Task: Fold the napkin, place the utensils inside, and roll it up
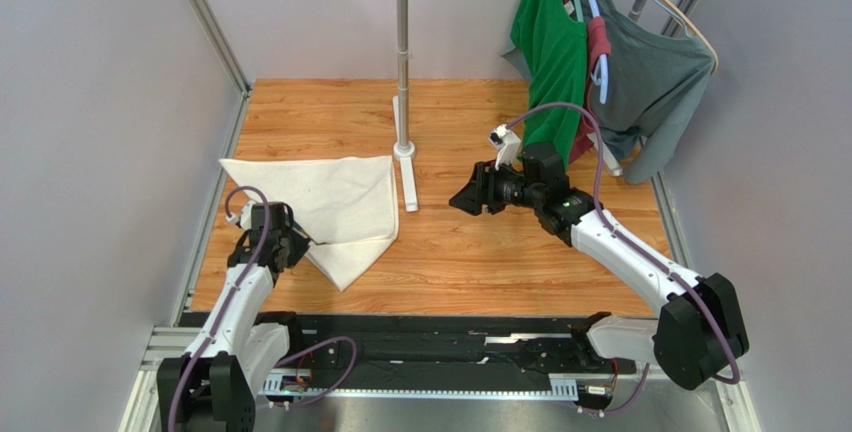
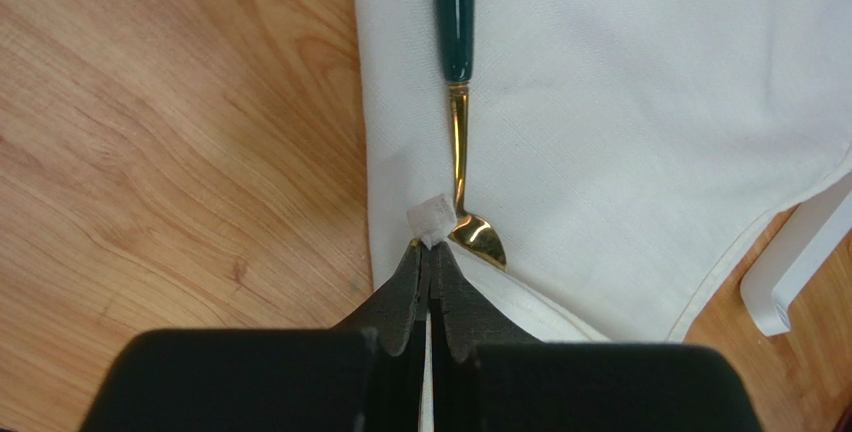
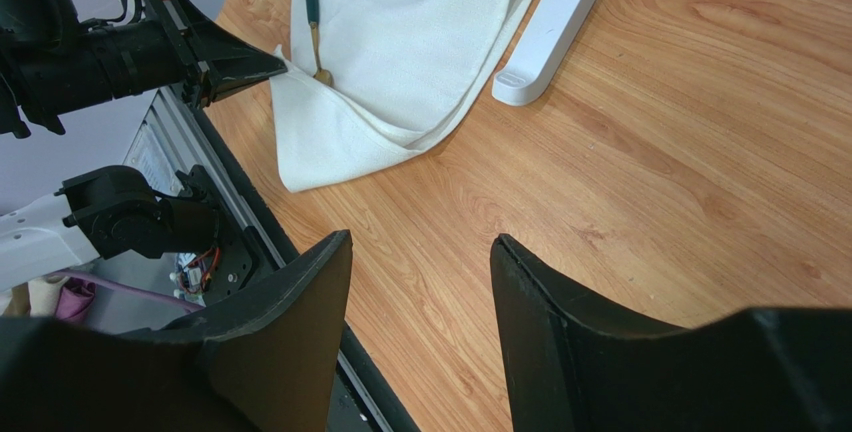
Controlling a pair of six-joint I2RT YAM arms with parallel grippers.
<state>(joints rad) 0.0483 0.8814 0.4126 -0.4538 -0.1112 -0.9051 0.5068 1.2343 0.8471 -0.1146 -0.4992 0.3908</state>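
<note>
The white napkin (image 1: 335,202) lies folded on the left of the wooden table, one point toward the near edge. It also shows in the left wrist view (image 2: 620,132) and the right wrist view (image 3: 420,32). The spoon (image 2: 460,142), dark handle and brassy bowl, lies on the napkin near its left edge, and shows small in the right wrist view (image 3: 314,22). My left gripper (image 2: 430,249) is shut on the napkin's edge right beside the spoon's bowl; a bit of cloth pokes past the tips. My right gripper (image 3: 420,242) is open and empty, above bare wood mid-table (image 1: 462,200).
The white pole stand (image 1: 403,72) rises from a foot (image 1: 408,187) just right of the napkin. A green shirt (image 1: 550,42) and a grey shirt (image 1: 650,82) hang at the back right. A black rail (image 1: 430,337) runs along the near edge.
</note>
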